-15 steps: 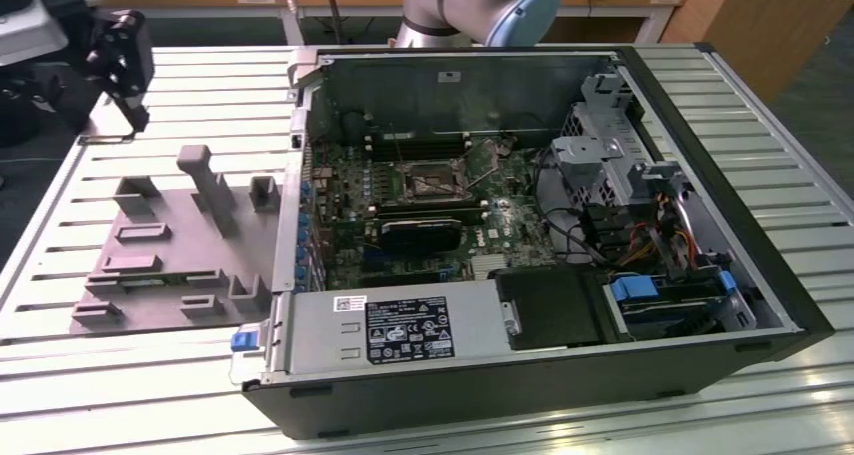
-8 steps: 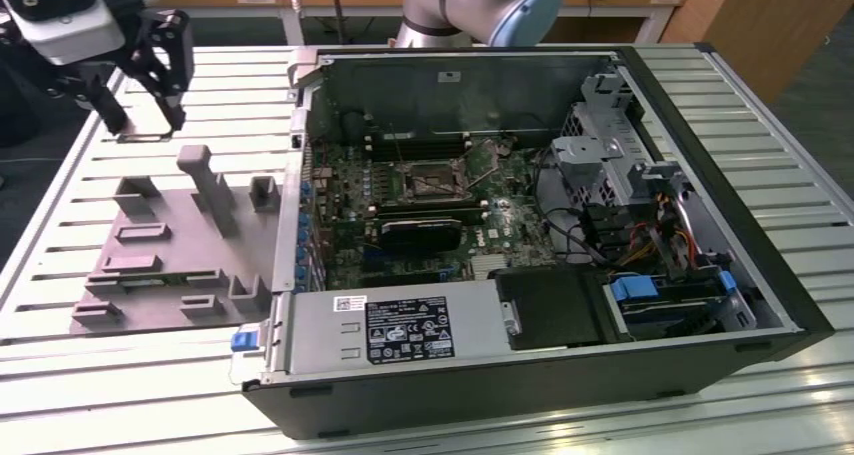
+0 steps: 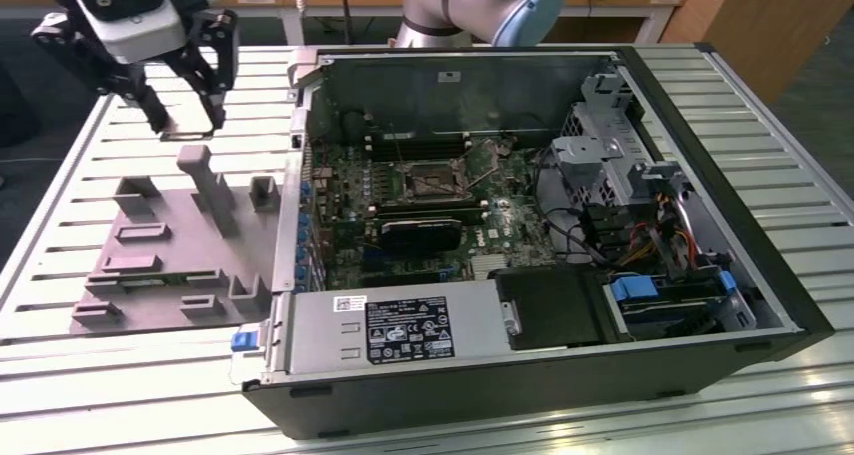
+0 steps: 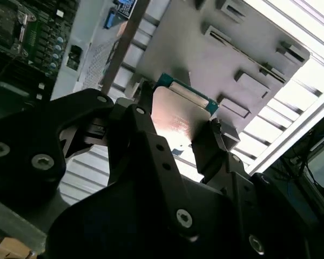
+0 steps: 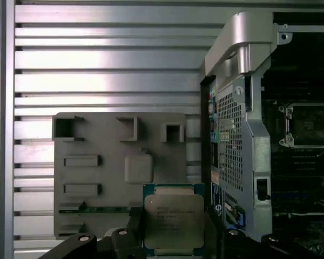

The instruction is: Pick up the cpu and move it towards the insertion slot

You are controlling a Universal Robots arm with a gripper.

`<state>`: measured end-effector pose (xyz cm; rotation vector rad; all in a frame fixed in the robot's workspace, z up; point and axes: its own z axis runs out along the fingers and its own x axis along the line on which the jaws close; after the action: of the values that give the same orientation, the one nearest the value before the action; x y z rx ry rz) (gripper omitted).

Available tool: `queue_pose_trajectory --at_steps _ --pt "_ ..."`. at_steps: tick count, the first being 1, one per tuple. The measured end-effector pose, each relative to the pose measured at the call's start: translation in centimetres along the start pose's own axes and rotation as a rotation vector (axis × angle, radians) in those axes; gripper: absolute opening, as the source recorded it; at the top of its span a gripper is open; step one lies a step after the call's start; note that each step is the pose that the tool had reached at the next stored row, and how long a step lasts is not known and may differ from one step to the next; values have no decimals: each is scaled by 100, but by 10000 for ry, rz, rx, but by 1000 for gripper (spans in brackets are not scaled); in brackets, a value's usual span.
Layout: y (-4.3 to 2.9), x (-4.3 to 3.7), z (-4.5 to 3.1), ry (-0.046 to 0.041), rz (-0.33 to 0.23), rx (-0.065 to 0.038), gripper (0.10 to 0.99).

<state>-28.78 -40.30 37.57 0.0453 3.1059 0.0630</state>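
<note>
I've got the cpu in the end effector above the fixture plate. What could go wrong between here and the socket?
1. The end effector seems to pinch the cpu only at its edges, so it might slip or tilt.
2. The case wall stands between the fixture plate and the insertion slot; a low path could clip it.
3. The slot's metal bracket frames it tightly, so a tilted chip could catch.

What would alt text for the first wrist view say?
The gripper holds the cpu above a grey fixture plate on a slatted table. Beside it stands an open computer case, with the insertion slot inside.
</note>
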Motion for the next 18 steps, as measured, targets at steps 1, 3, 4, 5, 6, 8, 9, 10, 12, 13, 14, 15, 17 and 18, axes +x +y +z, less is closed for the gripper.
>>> queue_pose_trajectory --at_steps 1,3,4,5,6,8,9,10,12,13,14,15,17,18 --pt "2 -45 2 0 0 0 537" --pt "4 -138 5 1 1 0 537" --pt "5 -182 7 1 0 0 537" --pt "6 -229 8 1 0 0 537" --pt "8 -273 10 2 0 0 537" --pt "11 -366 14 0 1 -1 537" --pt "12 -411 15 1 0 -1 537" --pt "13 -456 16 1 0 0 537" --pt "16 -546 20 1 1 0 537" --pt "17 -591 21 1 1 -1 537" --pt "18 -640 23 1 0 -1 537" --pt "20 -684 25 1 0 0 537" --pt "22 -775 27 2 1 1 537" --pt "24 -820 29 2 1 0 537"
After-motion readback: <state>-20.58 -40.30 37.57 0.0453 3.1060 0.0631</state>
